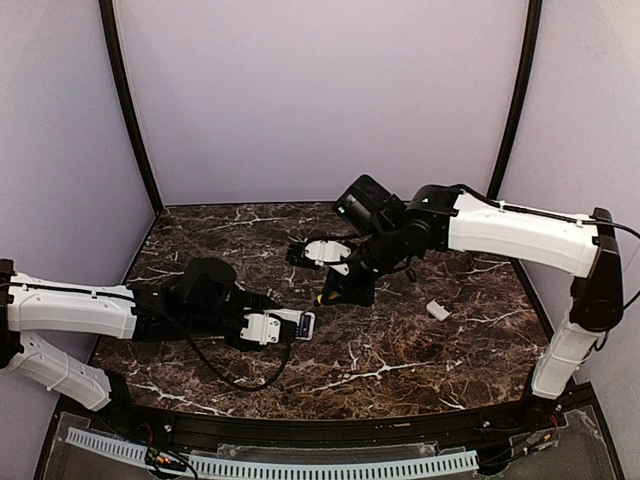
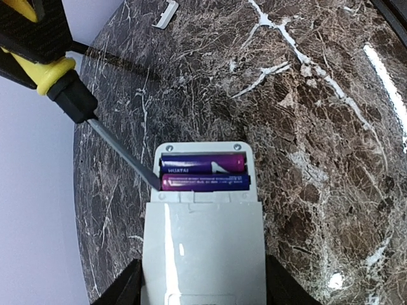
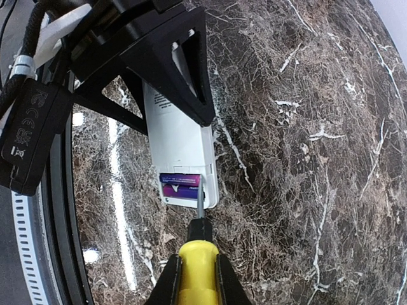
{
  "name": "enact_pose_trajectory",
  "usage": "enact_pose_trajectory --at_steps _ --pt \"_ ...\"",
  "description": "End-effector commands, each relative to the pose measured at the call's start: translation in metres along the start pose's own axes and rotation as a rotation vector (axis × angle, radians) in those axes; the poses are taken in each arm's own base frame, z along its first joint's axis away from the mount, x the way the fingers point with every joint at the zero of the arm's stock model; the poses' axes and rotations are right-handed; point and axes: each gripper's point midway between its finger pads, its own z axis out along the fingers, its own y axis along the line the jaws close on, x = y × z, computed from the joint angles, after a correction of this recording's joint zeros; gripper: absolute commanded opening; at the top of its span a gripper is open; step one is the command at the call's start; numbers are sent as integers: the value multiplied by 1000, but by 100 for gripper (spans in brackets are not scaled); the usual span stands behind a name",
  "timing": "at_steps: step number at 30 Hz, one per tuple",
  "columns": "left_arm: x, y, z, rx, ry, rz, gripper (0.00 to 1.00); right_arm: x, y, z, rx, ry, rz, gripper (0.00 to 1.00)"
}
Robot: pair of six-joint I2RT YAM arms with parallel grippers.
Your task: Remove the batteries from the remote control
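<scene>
Glossy marbled surface [image 2: 305, 95], smooth white plastic, shiny purple wrap.
The surface looks like polished dark brown stone with white veins, and it throws back bright streaks of light. The remote control [image 2: 203, 248] is smooth white plastic with a soft sheen. The batteries [image 2: 203, 173] wear a glossy, foil-like purple sleeve. The screwdriver [image 3: 198, 254] has a smooth yellow plastic handle with a matt black collar and a dull grey metal shaft. The cover piece [image 1: 438, 310] is plain white plastic. The left tool [image 1: 283, 325] and right tool [image 3: 198, 283] are matt black plastic. The arms [image 1: 520, 232] carry smooth white shells with black joints. The walls [image 1: 320, 100] are pale and matt.
</scene>
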Motion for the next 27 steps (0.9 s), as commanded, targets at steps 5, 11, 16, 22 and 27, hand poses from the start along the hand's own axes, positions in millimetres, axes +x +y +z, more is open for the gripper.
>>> enact_pose_trajectory --at_steps 5,11,16,22,27 --pt "-17 67 -20 -286 -53 -15 0 16 36 21 -198 47 20 0" --pt "-15 67 -18 -295 -43 -22 0 16 31 27 -192 37 26 0" --pt "-13 69 -17 -300 -37 -29 0 18 27 29 -190 38 28 0" --pt "-13 69 -16 -297 -43 -41 0 23 22 33 -184 43 32 0" --pt "-11 68 -12 -288 -36 -46 0 23 21 32 -181 29 30 0"
